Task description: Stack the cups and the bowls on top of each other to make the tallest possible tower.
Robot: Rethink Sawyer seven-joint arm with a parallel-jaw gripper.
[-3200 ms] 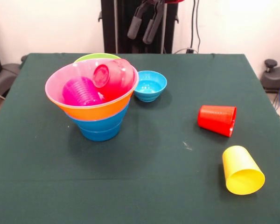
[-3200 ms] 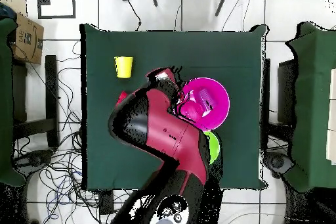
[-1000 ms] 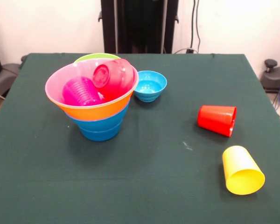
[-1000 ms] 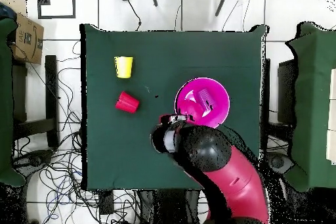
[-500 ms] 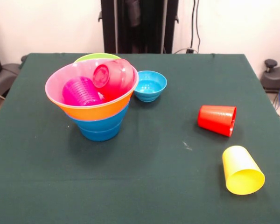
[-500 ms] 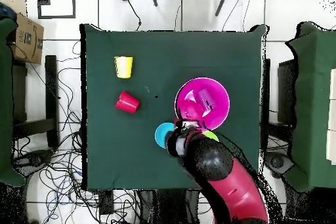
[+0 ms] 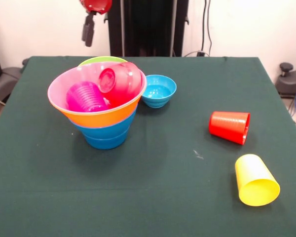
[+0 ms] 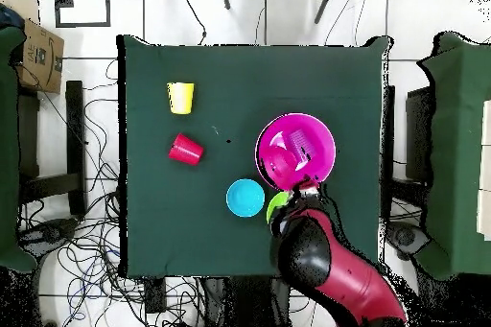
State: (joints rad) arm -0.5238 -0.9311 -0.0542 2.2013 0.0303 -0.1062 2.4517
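Note:
The tower [image 7: 101, 117] stands left of centre: blue bowls at the base, then an orange bowl, with a wide pink bowl [image 8: 321, 151] on top. Inside the pink bowl lie a purple cup [image 7: 85, 97] and a tilted small red bowl [image 7: 119, 81]. A green bowl [image 7: 101, 60] sits just behind the tower and a light-blue bowl [image 7: 159, 90] beside it. A red cup [image 7: 230, 127] and a yellow cup [image 7: 255, 180] lie on their sides at the right. My gripper [image 7: 88, 30] hangs high behind the tower, holding nothing.
The green-covered table [image 7: 153, 197] carries everything. In the overhead view my arm [image 8: 321, 256] reaches in over the table's edge beside the green bowl [image 8: 276, 206]. A cardboard box [image 8: 38, 50] and cables lie on the floor around the table.
My arm has swung sideways behind the tower, uncovering the light-blue bowl and red cup in the overhead view; my gripper now shows at the front view's top left. No cups or bowls moved.

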